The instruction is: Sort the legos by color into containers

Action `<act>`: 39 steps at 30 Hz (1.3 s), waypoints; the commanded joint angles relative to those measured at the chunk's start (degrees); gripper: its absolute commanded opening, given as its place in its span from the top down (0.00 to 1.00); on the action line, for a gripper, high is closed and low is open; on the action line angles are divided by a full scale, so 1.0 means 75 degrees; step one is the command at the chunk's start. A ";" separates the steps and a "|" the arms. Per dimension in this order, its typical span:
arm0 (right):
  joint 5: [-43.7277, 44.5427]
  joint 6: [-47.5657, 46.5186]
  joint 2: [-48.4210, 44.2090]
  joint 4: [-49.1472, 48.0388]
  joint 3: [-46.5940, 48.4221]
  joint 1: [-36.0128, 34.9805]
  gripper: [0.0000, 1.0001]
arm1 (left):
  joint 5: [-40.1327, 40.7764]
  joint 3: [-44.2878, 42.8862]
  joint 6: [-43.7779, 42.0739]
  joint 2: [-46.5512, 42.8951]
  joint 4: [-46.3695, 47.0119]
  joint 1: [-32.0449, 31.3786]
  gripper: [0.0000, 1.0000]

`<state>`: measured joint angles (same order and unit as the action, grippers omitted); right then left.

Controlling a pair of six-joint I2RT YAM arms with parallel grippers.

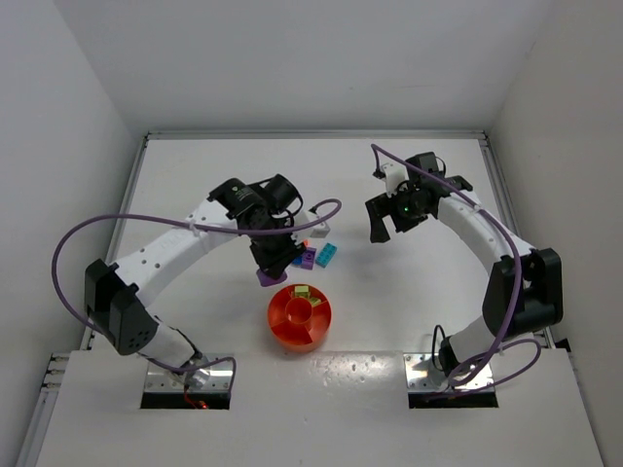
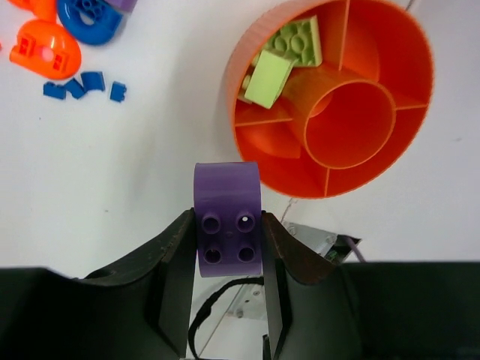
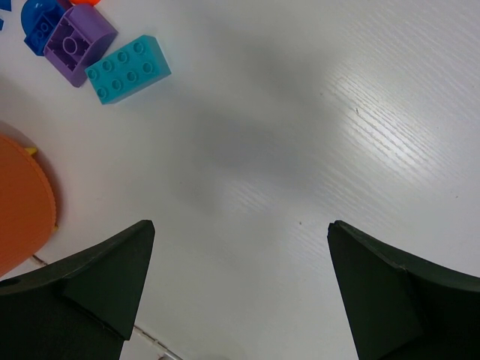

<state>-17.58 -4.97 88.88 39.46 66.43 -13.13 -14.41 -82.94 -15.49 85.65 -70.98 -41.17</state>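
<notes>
My left gripper (image 2: 227, 247) is shut on a purple lego (image 2: 227, 217) with a rounded top, held above the table just left of the round orange-red tray (image 2: 417, 112). From above, this gripper (image 1: 268, 273) and the purple lego (image 1: 264, 279) hang up-left of the tray (image 1: 292, 341). Two yellow-green legos (image 2: 285, 60) lie in one wedge compartment; the centre cup (image 2: 349, 124) looks empty. My right gripper (image 3: 240, 247) stands open over bare table, nothing between its fingers; from above the right gripper (image 1: 389, 222) is right of the loose legos.
Loose legos lie on the table: a teal brick (image 3: 127, 69), a purple brick (image 3: 79, 34) and a blue one (image 3: 37, 22). In the left wrist view lie an orange-red piece (image 2: 45, 49), a blue ring (image 2: 90, 19) and small blue bits (image 2: 82, 86).
</notes>
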 commanded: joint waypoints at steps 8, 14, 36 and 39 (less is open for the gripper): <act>0.0001 -0.0075 -0.0261 -0.0082 -0.0022 0.0039 0.01 | 0.0189 0.0757 -0.0220 -0.0591 -0.0509 -0.0920 1.00; 0.0001 -0.0075 -0.0261 -0.0082 0.0048 0.0039 0.01 | 0.0117 0.0757 -0.0361 -0.0417 -0.0509 -0.1214 1.00; 0.0071 -0.0146 -0.0331 -0.0082 -0.0174 0.0039 0.01 | -0.0046 0.0407 -0.0431 0.0650 -0.0438 -0.1214 0.67; 0.0071 -0.0146 -0.0331 -0.0082 -0.0174 0.0039 0.01 | -0.0047 0.0336 -0.0431 0.0802 -0.0438 -0.1214 0.63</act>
<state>-17.04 -5.58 88.53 39.46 65.54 -13.13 -13.28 -77.80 -17.98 91.00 -74.15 -49.80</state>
